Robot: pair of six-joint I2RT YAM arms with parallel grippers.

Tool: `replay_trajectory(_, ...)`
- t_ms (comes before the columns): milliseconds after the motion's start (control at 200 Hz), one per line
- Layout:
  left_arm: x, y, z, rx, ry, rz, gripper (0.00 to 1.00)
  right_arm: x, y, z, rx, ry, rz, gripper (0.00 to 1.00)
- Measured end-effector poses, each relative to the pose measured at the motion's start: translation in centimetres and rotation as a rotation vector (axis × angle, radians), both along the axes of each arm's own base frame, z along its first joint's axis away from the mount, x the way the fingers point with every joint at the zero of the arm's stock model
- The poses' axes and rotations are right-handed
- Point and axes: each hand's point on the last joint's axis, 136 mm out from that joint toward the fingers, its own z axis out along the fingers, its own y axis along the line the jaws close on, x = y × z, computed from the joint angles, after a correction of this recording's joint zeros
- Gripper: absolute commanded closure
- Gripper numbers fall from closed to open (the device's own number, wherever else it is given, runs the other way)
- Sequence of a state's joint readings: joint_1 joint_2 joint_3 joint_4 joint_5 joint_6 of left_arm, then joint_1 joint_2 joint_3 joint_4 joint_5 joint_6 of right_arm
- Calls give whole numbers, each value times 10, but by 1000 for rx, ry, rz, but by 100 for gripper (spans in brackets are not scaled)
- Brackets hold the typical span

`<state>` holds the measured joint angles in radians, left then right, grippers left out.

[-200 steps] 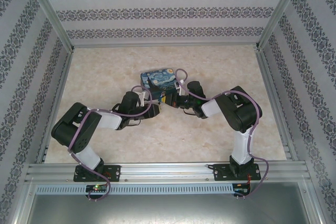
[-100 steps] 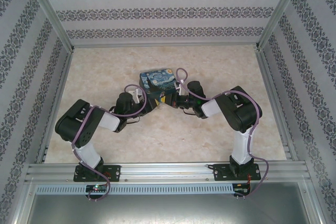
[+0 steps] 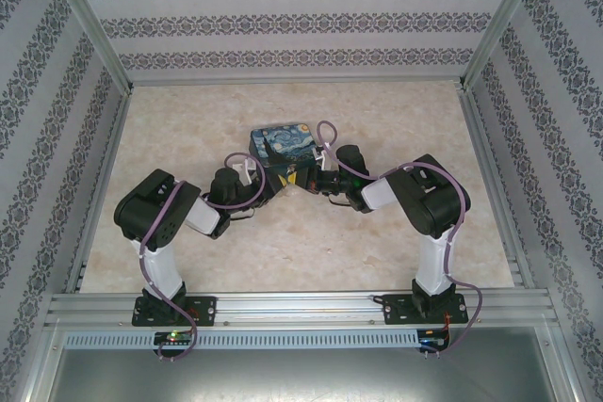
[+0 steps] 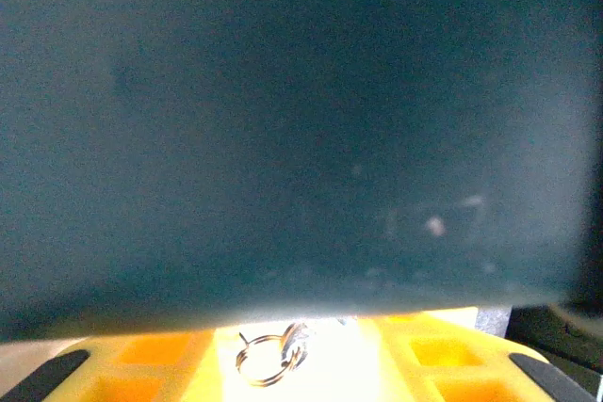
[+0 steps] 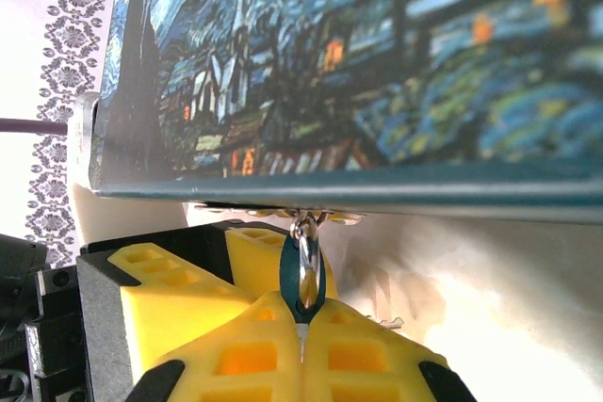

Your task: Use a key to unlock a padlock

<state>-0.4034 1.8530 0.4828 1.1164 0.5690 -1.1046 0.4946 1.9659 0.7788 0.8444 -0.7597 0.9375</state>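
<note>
Top view: even, bright, sharp. Left wrist: box [image 4: 301, 138] dark and blurred, blown-out glare underneath. Right wrist: backlit, padlock [image 5: 303, 289] reasonably sharp.

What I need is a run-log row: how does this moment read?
right fingers: shut on padlock; padlock: at box edge; left fingers: by box, key ring between, grip unclear

The padlock [image 5: 303, 294] is tiny, its teal body seen edge-on and upright, pinched between the closed yellow pads [image 5: 245, 355] of the right end effector [image 5: 303, 331]. Its small metal shackle [image 5: 307, 233] rises to a fitting under the lower rim of the painted box [image 5: 377, 63]. The key [image 4: 295, 333] shows as a silvery glint on a thin wire ring [image 4: 262, 361], washed out by glare, just below the box's dark face and between the left end effector's fingers; its blade cannot be made out.
</note>
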Motion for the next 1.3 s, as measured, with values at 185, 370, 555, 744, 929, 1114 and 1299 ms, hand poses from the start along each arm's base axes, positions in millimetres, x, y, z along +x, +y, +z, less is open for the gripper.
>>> replay_trajectory(185, 3, -2, 5, -13, -17, -5, 67, 0, 1, 0, 5, -6, 2, 100)
replay_trajectory(370, 4, -3, 4, -14, -17, -5, 69, 1, 1, 0, 6, -6, 2, 100)
replay_trajectory(555, 4, -3, 3, -13, -16, -5, 69, 1, 1, 0, 8, -9, 2, 100)
replay_trajectory(744, 2, -2, 3, -14, -19, -5, 72, 3, 2, 0, 10, -13, 2, 100)
replay_trajectory(929, 0, -1, 1, -11, -13, -5, 79, 3, 2, 0, 10, -12, 1, 100)
replay_trajectory(1114, 0, -1, 1, -11, -12, -6, 93, 4, 1, -1, 11, -9, -3, 100)
replay_trajectory(1299, 0, -1, -2, -4, -8, -6, 100, 6, 0, -2, 13, 9, -15, 100)
